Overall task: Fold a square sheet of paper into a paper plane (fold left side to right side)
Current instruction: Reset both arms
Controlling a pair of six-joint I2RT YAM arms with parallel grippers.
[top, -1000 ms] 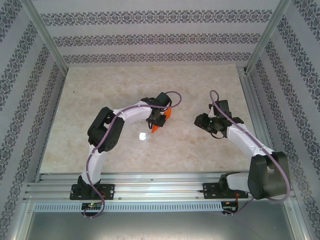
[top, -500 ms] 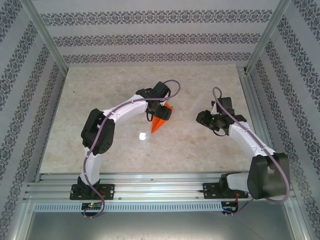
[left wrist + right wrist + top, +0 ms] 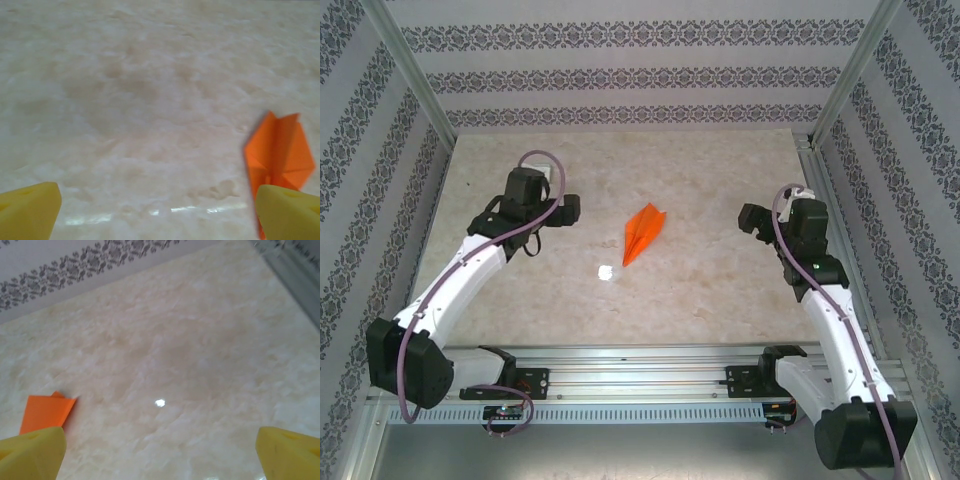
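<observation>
Judging from how things lie, the fold looks done, so the risks left are small ones. Nearest, at 8 o'clock off the nose of the plane (image 3: 644,234), a white spot (image 3: 606,271) shines on the table (image 3: 720,170). If it were taken for a thing, it could draw a needless grab. The plane lies flat and free at mid-table, nose to 7 o'clock, tail to 1 o'clock. It is thin paper, so its folds may spring open with nothing pressing them, and any draught or brush could shift it. The left gripper (image 3: 159,214), at 9 o'clock of it, and the right gripper (image 3: 160,452), at 3 o'clock, both stand wide open and empty, well apart from the paper. A careless approach with jaws this wide could crumple a wing. Count: 1 spot, 1 plane, 2 grippers, 1 table.
</observation>
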